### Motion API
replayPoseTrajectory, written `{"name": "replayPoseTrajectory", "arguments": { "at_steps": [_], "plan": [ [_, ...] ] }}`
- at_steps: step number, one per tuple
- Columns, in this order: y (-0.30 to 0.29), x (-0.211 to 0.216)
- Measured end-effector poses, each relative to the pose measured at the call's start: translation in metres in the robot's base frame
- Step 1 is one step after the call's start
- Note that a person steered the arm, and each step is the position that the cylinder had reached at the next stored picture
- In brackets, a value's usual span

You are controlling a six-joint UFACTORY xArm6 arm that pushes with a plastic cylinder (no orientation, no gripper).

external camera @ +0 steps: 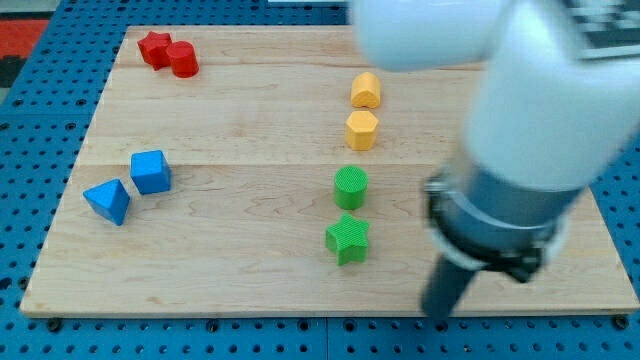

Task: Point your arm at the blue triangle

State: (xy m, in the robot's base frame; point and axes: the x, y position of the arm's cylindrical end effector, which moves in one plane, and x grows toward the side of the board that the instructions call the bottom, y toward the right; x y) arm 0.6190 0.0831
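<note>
The blue triangle (108,201) lies near the left edge of the wooden board (240,270). A blue cube (150,171) sits just above and to its right. My tip (437,314) is at the board's bottom edge on the view's right, far from the blue triangle. The nearest block to the tip is the green star (348,239), to its upper left. The white and grey arm (530,130) fills the view's upper right.
A green cylinder (351,187) stands above the green star. Two yellow blocks (362,130) (366,90) stand higher up the middle. A red star (154,47) and a red cylinder (184,60) touch at the top left. Blue pegboard (30,150) surrounds the board.
</note>
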Motion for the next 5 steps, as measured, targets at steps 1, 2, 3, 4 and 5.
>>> {"name": "replayPoseTrajectory", "arguments": {
  "at_steps": [1, 2, 3, 4, 5],
  "plan": [
    [-0.055, 0.000],
    [-0.104, 0.000],
    [-0.132, 0.000],
    [-0.151, 0.000],
    [-0.171, -0.001]
  ]
}}
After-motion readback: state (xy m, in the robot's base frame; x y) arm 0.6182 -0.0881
